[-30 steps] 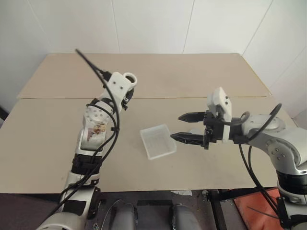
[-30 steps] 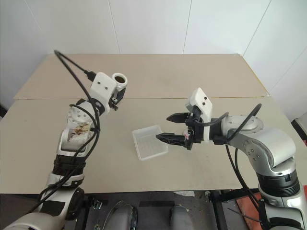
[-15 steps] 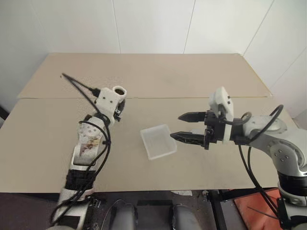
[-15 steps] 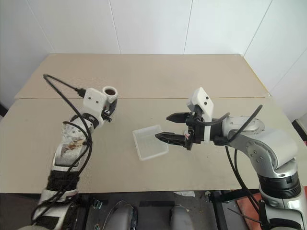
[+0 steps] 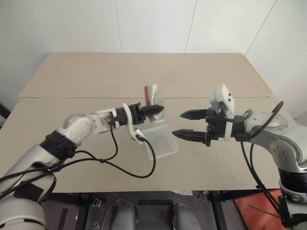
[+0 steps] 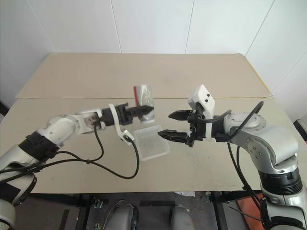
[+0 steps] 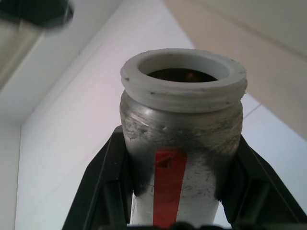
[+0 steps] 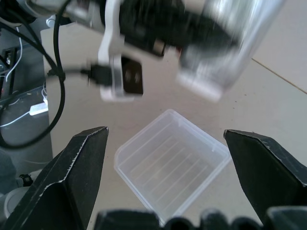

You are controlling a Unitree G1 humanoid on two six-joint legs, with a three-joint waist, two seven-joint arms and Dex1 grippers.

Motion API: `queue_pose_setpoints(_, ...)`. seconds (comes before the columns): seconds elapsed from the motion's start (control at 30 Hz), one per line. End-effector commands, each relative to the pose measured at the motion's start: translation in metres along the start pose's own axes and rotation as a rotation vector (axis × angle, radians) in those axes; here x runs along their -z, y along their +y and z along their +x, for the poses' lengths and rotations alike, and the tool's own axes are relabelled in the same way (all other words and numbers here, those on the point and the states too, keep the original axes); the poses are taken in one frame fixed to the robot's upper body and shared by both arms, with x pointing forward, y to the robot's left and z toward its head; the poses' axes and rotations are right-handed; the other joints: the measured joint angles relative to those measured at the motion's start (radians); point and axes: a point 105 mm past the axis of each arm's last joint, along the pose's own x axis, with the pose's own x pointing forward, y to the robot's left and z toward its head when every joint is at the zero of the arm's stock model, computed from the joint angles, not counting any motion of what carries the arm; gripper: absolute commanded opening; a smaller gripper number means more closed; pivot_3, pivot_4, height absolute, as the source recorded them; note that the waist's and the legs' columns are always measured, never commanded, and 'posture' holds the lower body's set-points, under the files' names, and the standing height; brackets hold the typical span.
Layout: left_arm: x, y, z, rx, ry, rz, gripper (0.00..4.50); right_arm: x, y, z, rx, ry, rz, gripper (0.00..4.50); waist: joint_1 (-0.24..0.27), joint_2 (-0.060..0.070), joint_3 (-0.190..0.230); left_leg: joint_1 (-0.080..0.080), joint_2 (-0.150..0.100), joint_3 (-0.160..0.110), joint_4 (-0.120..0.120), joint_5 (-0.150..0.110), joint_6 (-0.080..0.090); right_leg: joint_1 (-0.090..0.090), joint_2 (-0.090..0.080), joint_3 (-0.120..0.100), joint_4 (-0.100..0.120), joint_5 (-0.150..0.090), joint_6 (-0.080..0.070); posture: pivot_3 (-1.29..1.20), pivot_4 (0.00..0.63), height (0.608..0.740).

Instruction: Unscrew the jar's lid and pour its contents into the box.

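Silvery metal with a red stripe — the jar (image 5: 155,96) is clamped between the black fingers of the left gripper (image 5: 154,109) and held in the air just above the far edge of the box (image 5: 160,142). Its threaded white mouth is uncapped. The clear plastic box rests on the tan table (image 5: 201,76). The right gripper (image 5: 182,124) is held beside the box — jaws spread wide, nothing grasped.
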Motion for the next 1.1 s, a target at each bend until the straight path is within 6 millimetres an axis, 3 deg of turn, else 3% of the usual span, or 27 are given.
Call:
queue_pose_setpoints(0.03, -0.01, 0.016, 0.012, -0.039, -0.074, 0.13, 1.95, -0.018, -0.002, -0.005, 0.038, -0.056, -0.07, 4.48, 0.001, 0.0, 0.0, 0.0, 0.0, 0.0, 0.0, 0.0, 0.0, 0.0, 0.0, 0.0, 0.0, 0.0, 0.0, 0.0, 0.15, 0.74)
queue_pose_setpoints(0.23, -0.018, 0.011, 0.014, -0.008, -0.111, 0.212, 1.95, -0.021, 0.001, -0.008, 0.055, -0.081, -0.068, 4.48, 0.0, 0.0, 0.0, 0.0, 0.0, 0.0, 0.0, 0.0, 0.0, 0.0, 0.0, 0.0, 0.0, 0.0, 0.0, 0.0, 0.15, 0.74)
queue_pose_setpoints(0.33, -0.022, 0.014, 0.016, -0.028, -0.105, 0.168, 1.95, -0.022, 0.0, -0.008, 0.067, -0.081, -0.071, 4.48, 0.001, 0.0, 0.0, 0.0, 0.0, 0.0, 0.0, 0.0, 0.0, 0.0, 0.0, 0.0, 0.0, 0.0, 0.0, 0.0, 0.15, 0.74)
queue_pose_setpoints(0.53, 0.009, 0.012, 0.013, 0.0, 0.032, 0.052, 1.95, -0.021, 0.001, -0.008, 0.064, -0.087, -0.069, 4.48, 0.001, 0.0, 0.0, 0.0, 0.0, 0.0, 0.0, 0.0, 0.0, 0.0, 0.0, 0.0, 0.001, 0.0, 0.0, 0.0, 0.15, 0.74)
queue_pose_setpoints(0.73, 0.049, 0.003, -0.003, 0.016, 0.302, -0.466, 1.95, -0.02, -0.002, -0.008, 0.059, -0.085, -0.061, 4.48, -0.001, 0.0, 0.0, 0.0, 0.001, 0.0, 0.001, 0.0, 0.0, 0.0, 0.0, 0.0, 0.001, 0.0, 0.0, 0.0, 0.15, 0.74)
queue_pose_setpoints(0.83, 0.075, -0.015, -0.019, 0.03, 0.557, -1.038, 1.95, -0.02, -0.004, -0.009, 0.055, -0.083, -0.06, 4.48, -0.002, 0.0, 0.0, 0.0, 0.001, 0.0, 0.001, 0.0, 0.0, 0.001, 0.0, 0.0, 0.001, 0.0, 0.0, 0.0, 0.15, 0.74)
queue_pose_setpoints(0.93, 0.082, -0.026, -0.028, -0.059, 0.656, -1.53, 1.95, -0.02, -0.003, -0.009, 0.048, -0.083, -0.062, 4.48, -0.001, 0.0, 0.0, 0.0, 0.001, 0.0, 0.003, 0.0, 0.0, 0.001, 0.0, -0.001, 0.001, 0.0, 0.0, 0.0, 0.15, 0.74)
queue_pose_setpoints(1.1, 0.076, -0.049, -0.048, -0.281, 0.688, -2.072, 1.95, -0.02, -0.003, -0.009, 0.045, -0.084, -0.056, 4.48, -0.015, 0.0, 0.0, 0.0, 0.001, -0.002, 0.003, 0.0, 0.0, 0.001, 0.001, -0.001, 0.001, 0.0, 0.0, 0.0, 0.15, 0.74)
